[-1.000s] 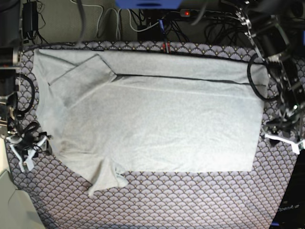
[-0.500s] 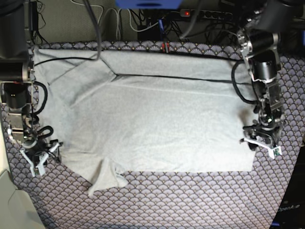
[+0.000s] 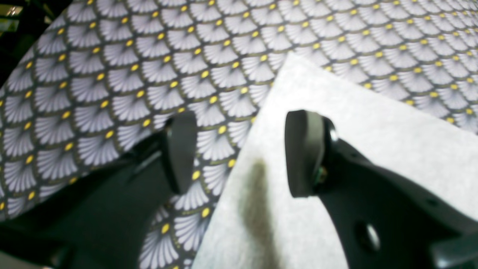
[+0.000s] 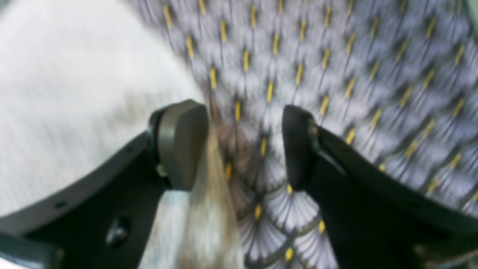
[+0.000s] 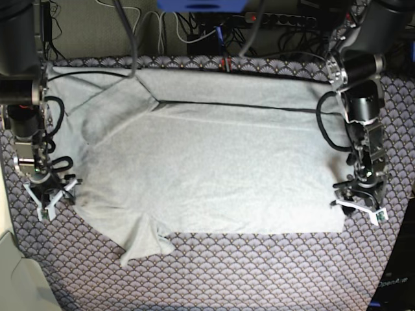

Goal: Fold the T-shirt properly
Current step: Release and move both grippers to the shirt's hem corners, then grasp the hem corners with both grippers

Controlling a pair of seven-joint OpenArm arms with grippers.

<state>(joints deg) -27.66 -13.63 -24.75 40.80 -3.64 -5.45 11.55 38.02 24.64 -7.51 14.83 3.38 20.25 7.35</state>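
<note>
The pale grey T-shirt lies spread flat on the fan-patterned table cloth, with no lettering showing. One sleeve sticks out crumpled at the front left. My left gripper is open, low over the shirt's right edge near its front right corner. In the left wrist view the gripper straddles the shirt's edge, with one finger over shirt and one over cloth. My right gripper is open at the shirt's left edge. The blurred right wrist view shows the right gripper with the shirt by its left finger.
Cables and a power strip lie behind the table's far edge. A pale object sits off the front left corner and a black box off the front right. A dark line crosses the shirt's far part.
My left gripper came in from the right and moved forward along the shirt's right edge toward its front corner. My right gripper shifted slightly back and left at the left edge. Both stay open.
</note>
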